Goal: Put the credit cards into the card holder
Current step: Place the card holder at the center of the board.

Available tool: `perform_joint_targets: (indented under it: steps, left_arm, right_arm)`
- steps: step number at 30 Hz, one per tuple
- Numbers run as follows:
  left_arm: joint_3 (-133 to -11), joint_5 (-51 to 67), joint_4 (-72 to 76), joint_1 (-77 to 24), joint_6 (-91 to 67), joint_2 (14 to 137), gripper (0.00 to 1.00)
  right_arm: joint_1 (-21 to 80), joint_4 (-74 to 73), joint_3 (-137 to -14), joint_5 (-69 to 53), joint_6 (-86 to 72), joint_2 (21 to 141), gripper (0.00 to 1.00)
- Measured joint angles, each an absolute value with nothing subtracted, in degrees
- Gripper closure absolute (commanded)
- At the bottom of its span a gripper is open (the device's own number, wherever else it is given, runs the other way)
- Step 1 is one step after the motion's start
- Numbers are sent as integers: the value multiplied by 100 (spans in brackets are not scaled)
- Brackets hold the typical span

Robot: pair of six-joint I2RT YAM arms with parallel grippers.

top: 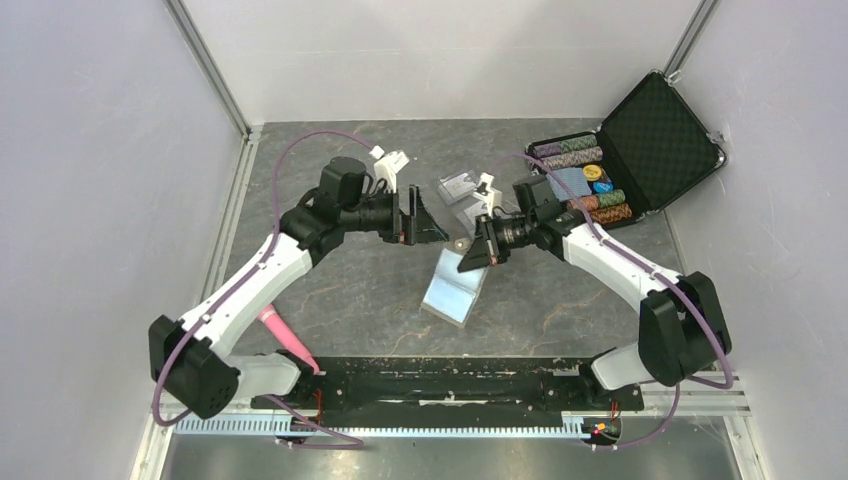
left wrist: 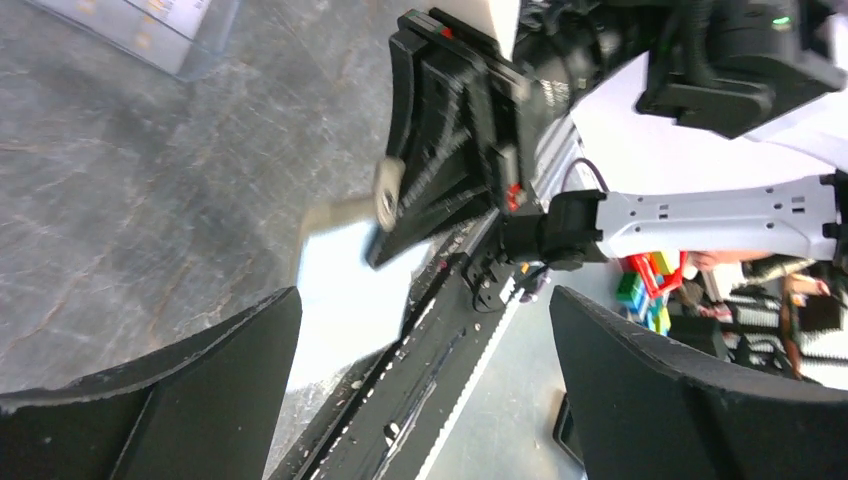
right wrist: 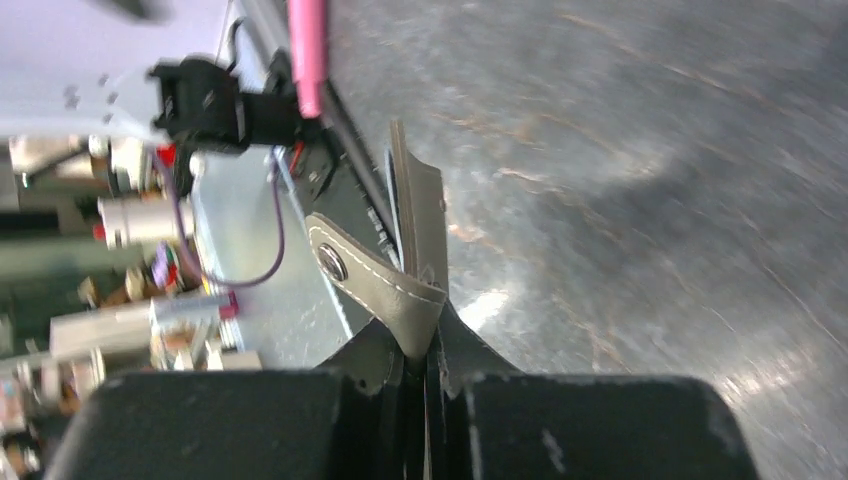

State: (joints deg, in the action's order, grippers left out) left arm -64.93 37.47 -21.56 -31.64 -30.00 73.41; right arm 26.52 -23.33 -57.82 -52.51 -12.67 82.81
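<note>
Below centre of the top view: card holder spread open, long axis running down the frame from the right claw — clenched on its upper, snap-strap end. Just up-left of that end, left claw released, nothing between its fingers. No credit cards made out.

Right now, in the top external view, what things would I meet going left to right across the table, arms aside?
pink pen → card holder → black poker-chip case. The clear plastic cases overlap the card holder's span, so they are left out.
</note>
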Motion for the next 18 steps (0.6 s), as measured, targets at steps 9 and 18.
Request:
perform_joint_targets:
  steps: [9,18]
  left_arm:
    - [-6488,3050,-2276,-3164,-3004,6698,0]
    - [-6025,3197,-1964,-3164,-3107,6700,0]
  right_arm:
    - [1737,-82,-3444,-4198,-3594,7712,100]
    - [1728,913,-1594,-3050,-4768,6783,64]
